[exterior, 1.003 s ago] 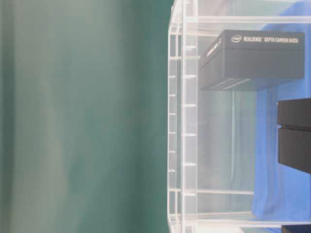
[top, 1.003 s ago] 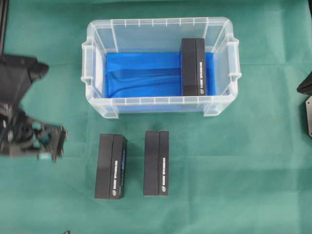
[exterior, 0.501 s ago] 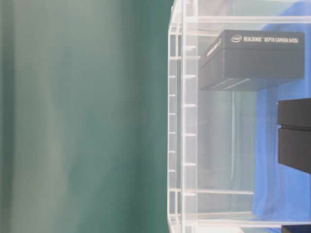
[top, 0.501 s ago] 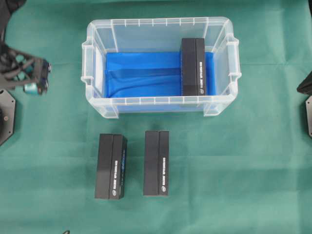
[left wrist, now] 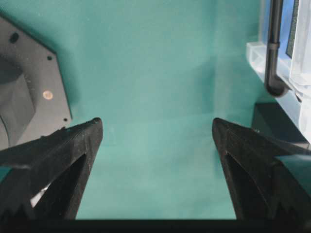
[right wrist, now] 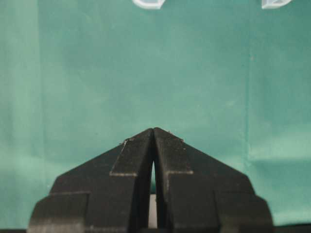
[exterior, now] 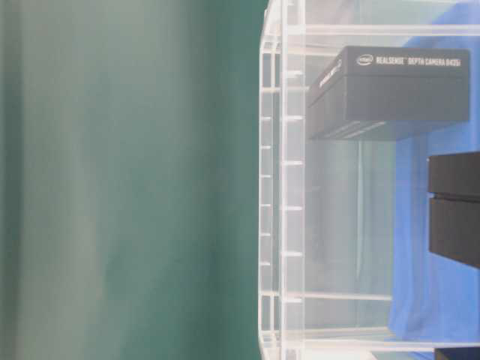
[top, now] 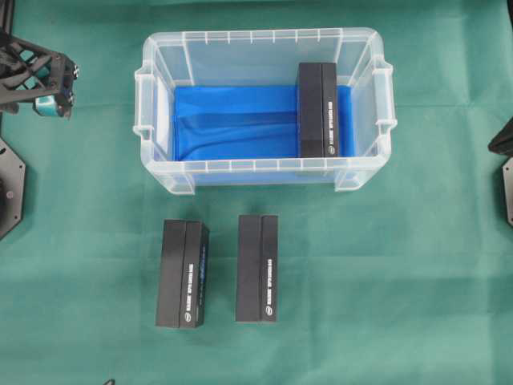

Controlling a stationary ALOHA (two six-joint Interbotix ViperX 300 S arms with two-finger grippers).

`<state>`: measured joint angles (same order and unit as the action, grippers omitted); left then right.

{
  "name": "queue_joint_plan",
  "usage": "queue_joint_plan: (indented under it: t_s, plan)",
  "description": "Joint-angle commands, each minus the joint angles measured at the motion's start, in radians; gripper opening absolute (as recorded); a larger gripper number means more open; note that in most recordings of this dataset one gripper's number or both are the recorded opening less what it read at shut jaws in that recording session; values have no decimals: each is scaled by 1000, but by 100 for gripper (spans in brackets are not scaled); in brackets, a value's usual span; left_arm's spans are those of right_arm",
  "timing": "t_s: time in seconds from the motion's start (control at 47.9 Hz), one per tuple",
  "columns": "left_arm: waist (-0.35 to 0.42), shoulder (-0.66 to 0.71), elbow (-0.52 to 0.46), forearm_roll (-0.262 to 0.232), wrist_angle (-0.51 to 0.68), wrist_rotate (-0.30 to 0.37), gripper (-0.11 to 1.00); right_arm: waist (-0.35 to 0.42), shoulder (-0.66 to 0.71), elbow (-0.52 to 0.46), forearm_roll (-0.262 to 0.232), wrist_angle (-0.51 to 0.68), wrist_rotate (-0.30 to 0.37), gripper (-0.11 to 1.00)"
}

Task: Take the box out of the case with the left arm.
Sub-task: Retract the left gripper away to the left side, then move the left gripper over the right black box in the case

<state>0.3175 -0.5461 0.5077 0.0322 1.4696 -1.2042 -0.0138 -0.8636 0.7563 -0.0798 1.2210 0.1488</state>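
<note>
The clear case (top: 260,38) stands at the back middle of the green cloth, with a blue sheet on its bottom. One black box (top: 318,111) lies inside at its right end, and it also shows through the case's wall (exterior: 289,187) as the box (exterior: 397,90) in the table-level view. My left gripper (top: 66,88) hangs at the far left, outside the case and level with its left handle. It is open, and between its fingers (left wrist: 73,145) only cloth shows. My right gripper (right wrist: 154,130) is shut over bare cloth with nothing in it.
Two more black boxes (top: 183,273) (top: 257,268) lie side by side on the cloth in front of the case. The left arm's grey base plate (top: 8,188) sits at the left edge. Dark parts of the right arm (top: 503,144) stand at the right edge.
My left gripper has swung from the front left, near the loose boxes, back to beside the case's left end. It stayed open. The boxes and right arm have not moved.
</note>
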Motion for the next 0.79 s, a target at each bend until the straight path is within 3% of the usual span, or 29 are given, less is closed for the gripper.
queue_joint_plan:
  t_s: [0.0,0.251,0.418,0.773]
  plan:
    - [5,-3,-20,-2,-3,2,95,-2,8,-26,0,-3,2,7]
    - [5,23,-37,-8,-14,-3,95,-2,8,-28,0,-3,2,7]
    - [2,98,-103,-18,-40,-3,95,0,6,-28,0,-3,2,7]
    - [-49,374,-394,-18,-64,0,95,-2,5,-28,0,-3,2,7]
